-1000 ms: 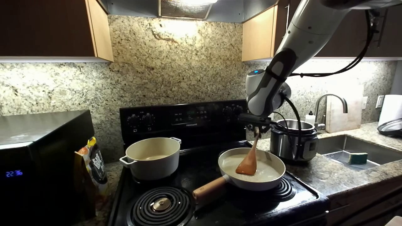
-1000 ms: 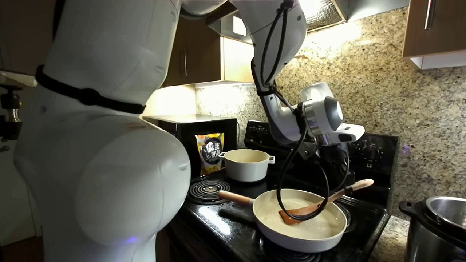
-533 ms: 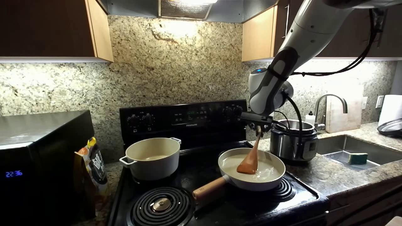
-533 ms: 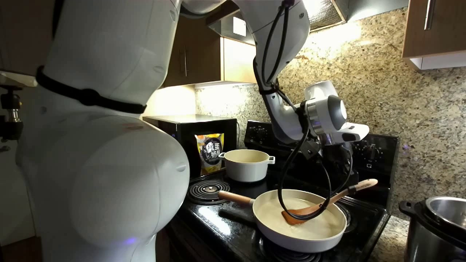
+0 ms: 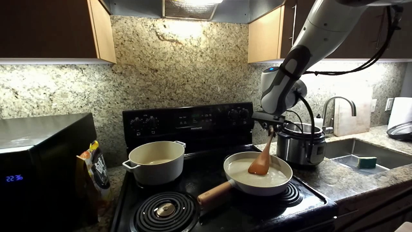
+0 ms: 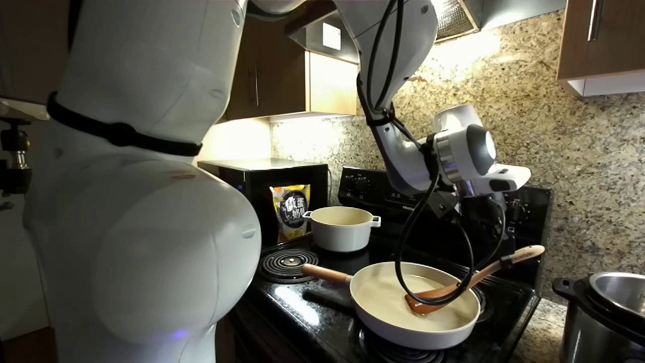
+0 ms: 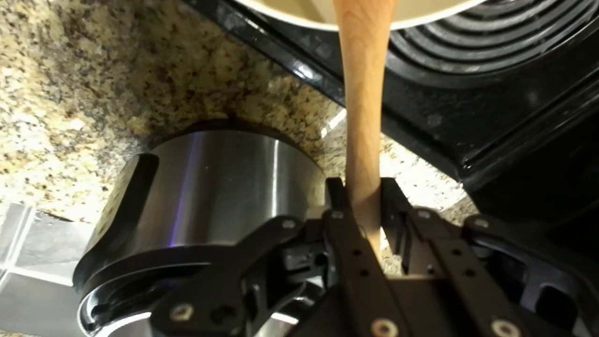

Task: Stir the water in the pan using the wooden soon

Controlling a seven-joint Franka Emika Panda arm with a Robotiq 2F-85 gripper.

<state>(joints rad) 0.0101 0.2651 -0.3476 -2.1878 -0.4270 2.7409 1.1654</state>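
One wooden spoon point(image 5: 263, 158) is clamped by its handle in the Robotiq gripper point(image 7: 363, 192), presumably so the jaws avoid the water point(image 5: 239, 170). The spoon's head sits tilted in that water within the cream frying pan point(image 5: 262, 191), whose brown wooden handle point(image 5: 215, 193) points away from the gripper, likely leaving stirring room.

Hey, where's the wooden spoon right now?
In an exterior view the wooden spoon slants into the pan right of the two-handled pot, its head in the water; the wrist view shows the gripper holding the spoon's handle.
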